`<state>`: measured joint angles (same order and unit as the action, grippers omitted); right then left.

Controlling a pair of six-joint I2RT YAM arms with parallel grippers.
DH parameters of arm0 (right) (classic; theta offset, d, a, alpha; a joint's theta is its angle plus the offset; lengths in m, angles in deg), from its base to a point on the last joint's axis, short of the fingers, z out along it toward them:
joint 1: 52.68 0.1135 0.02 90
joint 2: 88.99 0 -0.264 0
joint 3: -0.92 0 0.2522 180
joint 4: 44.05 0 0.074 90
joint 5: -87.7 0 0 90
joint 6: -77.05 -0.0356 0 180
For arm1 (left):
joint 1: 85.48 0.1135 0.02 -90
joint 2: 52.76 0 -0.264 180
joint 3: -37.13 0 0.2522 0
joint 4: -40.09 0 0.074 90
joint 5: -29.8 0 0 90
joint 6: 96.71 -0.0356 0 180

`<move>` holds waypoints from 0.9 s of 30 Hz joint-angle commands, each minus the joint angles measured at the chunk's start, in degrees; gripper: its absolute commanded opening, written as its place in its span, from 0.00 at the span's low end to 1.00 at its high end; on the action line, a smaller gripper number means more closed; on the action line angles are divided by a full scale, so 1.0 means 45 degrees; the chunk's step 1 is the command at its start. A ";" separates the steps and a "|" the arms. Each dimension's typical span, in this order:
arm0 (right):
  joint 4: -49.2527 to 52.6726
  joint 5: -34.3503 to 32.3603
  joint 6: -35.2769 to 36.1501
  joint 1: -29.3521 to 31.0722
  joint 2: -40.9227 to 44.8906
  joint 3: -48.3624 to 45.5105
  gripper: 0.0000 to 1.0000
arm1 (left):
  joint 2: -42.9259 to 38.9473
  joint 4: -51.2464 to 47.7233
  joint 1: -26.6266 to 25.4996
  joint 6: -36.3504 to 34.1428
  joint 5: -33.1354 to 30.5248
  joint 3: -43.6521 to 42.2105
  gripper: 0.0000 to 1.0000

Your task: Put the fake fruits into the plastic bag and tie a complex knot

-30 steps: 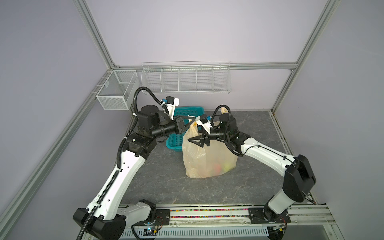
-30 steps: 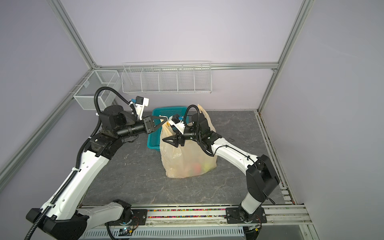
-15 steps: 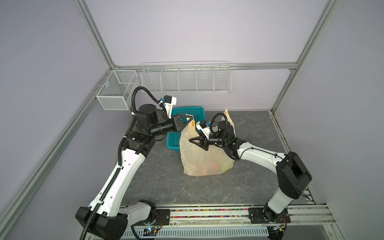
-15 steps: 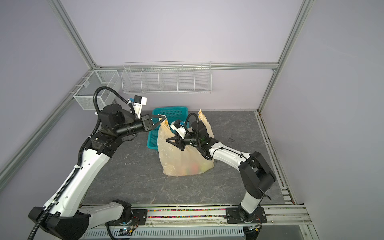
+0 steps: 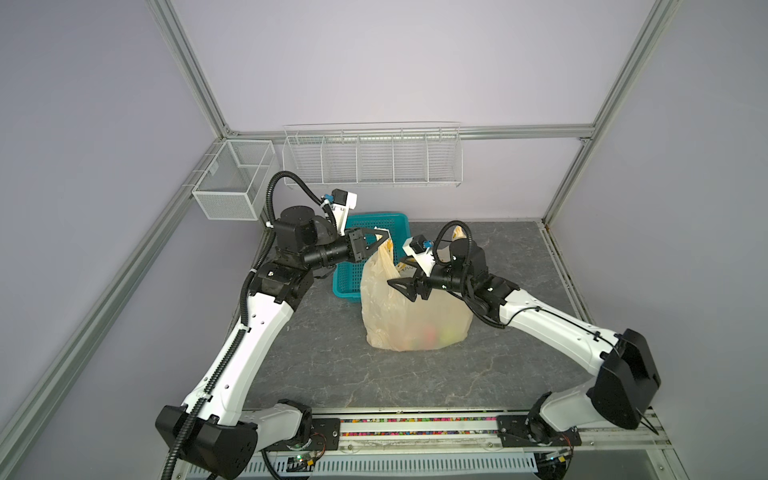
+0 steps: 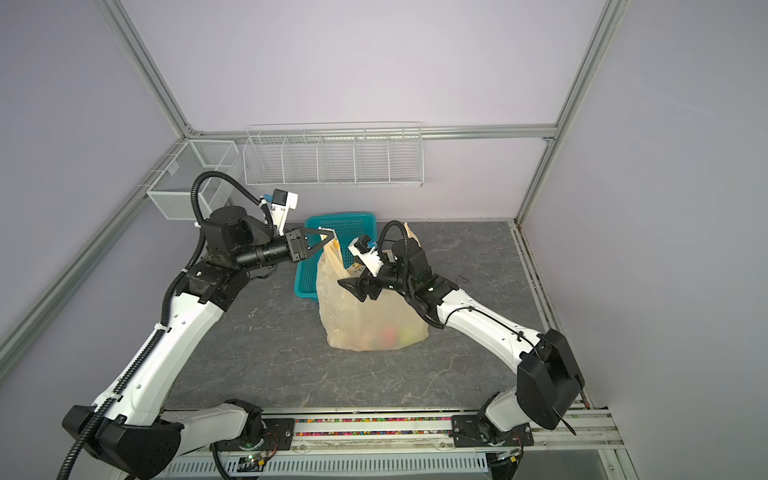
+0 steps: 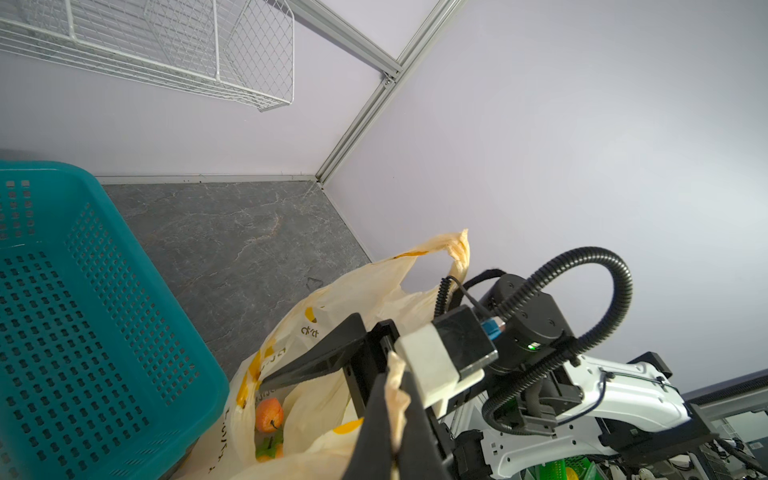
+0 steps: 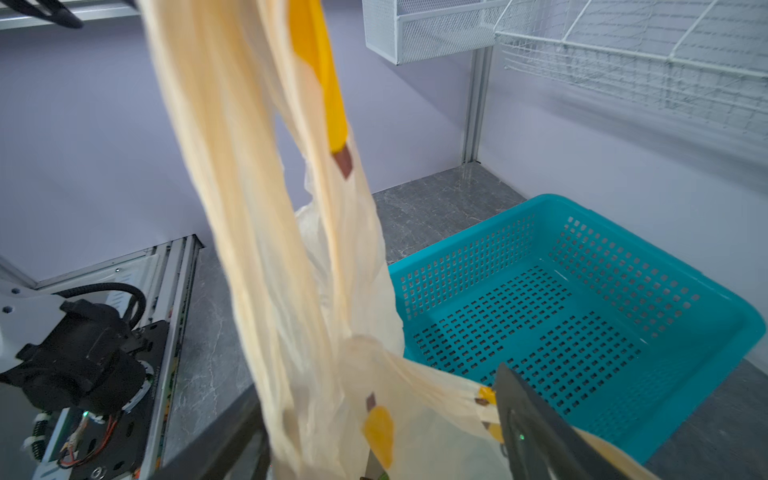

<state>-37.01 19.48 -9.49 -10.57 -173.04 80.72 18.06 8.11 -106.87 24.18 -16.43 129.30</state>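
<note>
The plastic bag [image 5: 415, 320] [image 6: 365, 320] stands on the grey table. Red and yellow-green fake fruits [image 5: 432, 334] [image 6: 390, 334] show through its bottom. An orange-pink fruit [image 7: 269, 414] lies inside in the left wrist view. My left gripper [image 5: 384, 240] [image 6: 328, 237] [image 7: 395, 415] is shut on one bag handle and holds it up. My right gripper [image 5: 405, 286] [image 6: 353, 288] [image 8: 374, 440] is open at the bag's mouth, with loose bag film between its wide fingers. The other handle [image 5: 457, 232] [image 7: 453, 249] sticks up free behind the right wrist. No knot is in view.
A teal perforated basket [image 5: 353, 282] [image 6: 307, 274] [image 8: 582, 311] sits right behind the bag, under my left gripper. A white wire rack [image 5: 370, 160] hangs on the back wall. A mesh box [image 5: 232, 187] hangs at the left corner.
My right gripper reached left into the bag's mouth with narrower jaws, then drew back to the right with its jaws wide. My left gripper kept hold of the handle, almost still.
</note>
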 commanded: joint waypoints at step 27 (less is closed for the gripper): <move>-1.0905 -1.5911 0.2334 0.4945 -0.4829 0.1931 0.86 | -0.1186 0.1966 0.0029 0.3768 -0.1797 -0.1624 0.00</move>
<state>-77.27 -46.55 -3.43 11.92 -193.41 86.67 13.56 15.93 -106.74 39.55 -24.43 122.94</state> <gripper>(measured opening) 0.860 0.047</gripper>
